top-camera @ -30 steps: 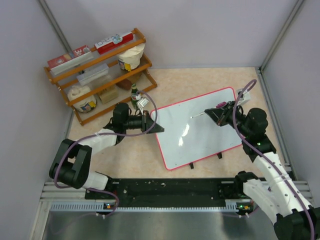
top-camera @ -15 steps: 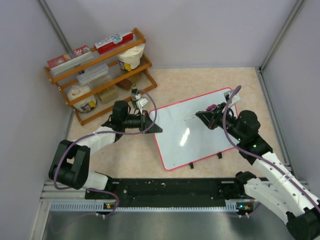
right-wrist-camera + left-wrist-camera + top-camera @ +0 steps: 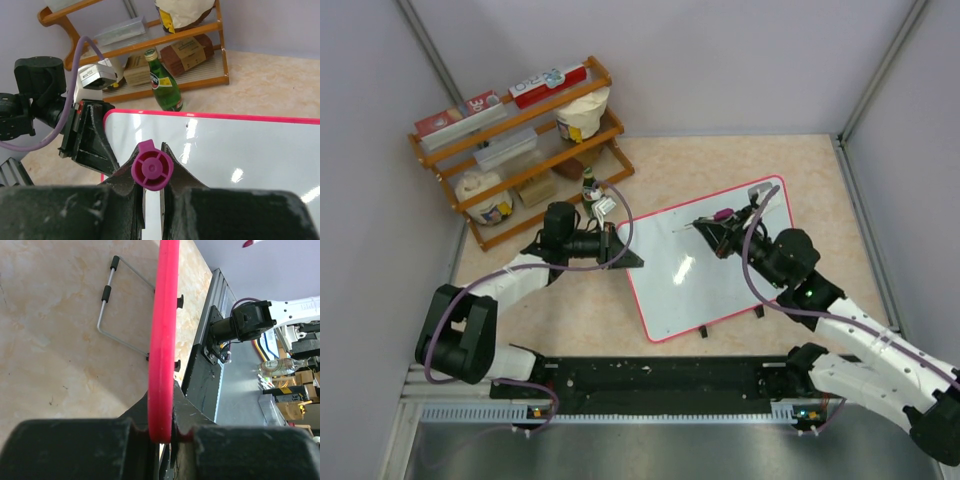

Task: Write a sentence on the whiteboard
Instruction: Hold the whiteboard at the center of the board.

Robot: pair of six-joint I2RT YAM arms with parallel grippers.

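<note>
Though unclear overhead, wrist views show left gripper (image 3: 162, 434) clamping whiteboard (image 3: 163, 340), right gripper (image 3: 151, 186) seemingly marker (image 3: 152, 170).

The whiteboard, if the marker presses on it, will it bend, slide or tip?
Probably stiff: the whiteboard shows a flat face though the left claw pinches only its pink frame. Likely light for its size, being a thin panel. It might slide or pivot when pushed, since it rests on small black feet.

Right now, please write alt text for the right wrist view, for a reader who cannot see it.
Black fingers grip a purple marker above a pink-framed whiteboard, no writing visible. The left arm's fingers clamp its edge; a green bottle and wooden rack stand behind.
</note>
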